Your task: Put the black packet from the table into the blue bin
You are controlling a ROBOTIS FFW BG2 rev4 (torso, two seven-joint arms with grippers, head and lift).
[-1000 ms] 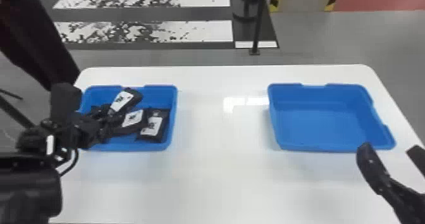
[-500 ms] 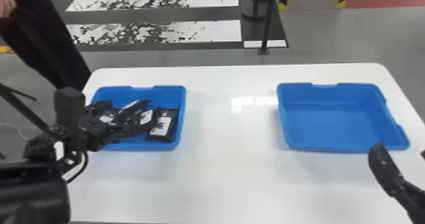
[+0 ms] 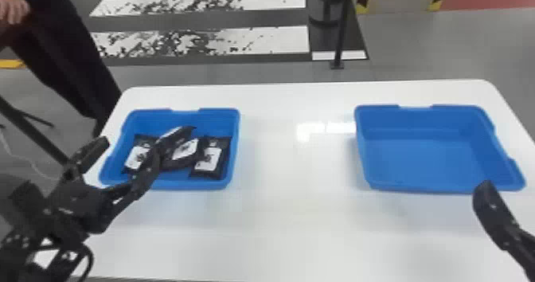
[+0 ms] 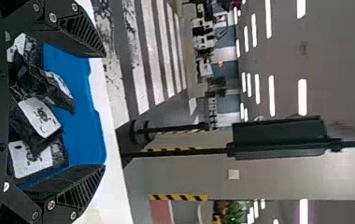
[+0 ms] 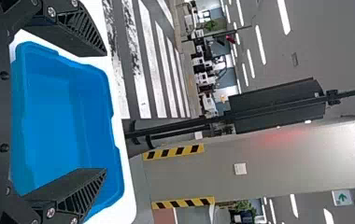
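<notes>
On the table (image 3: 278, 237), black packets (image 3: 209, 159) are confined by a blue bin (image 3: 219, 120). Left gripper (image 4: 104, 111) and right gripper (image 5: 106, 112) are spread, likely for clearance.

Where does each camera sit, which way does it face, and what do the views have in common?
Head view: on the head, facing forward and down over the table; the left gripper and part of the right gripper show.
Left wrist view: on the left wrist, looking out past its open fingers over the left bin into the room.
Right wrist view: on the right wrist, looking past its open fingers over the empty right bin.
Head and left wrist views share the black packets; head and right wrist views share the right bin.
</notes>
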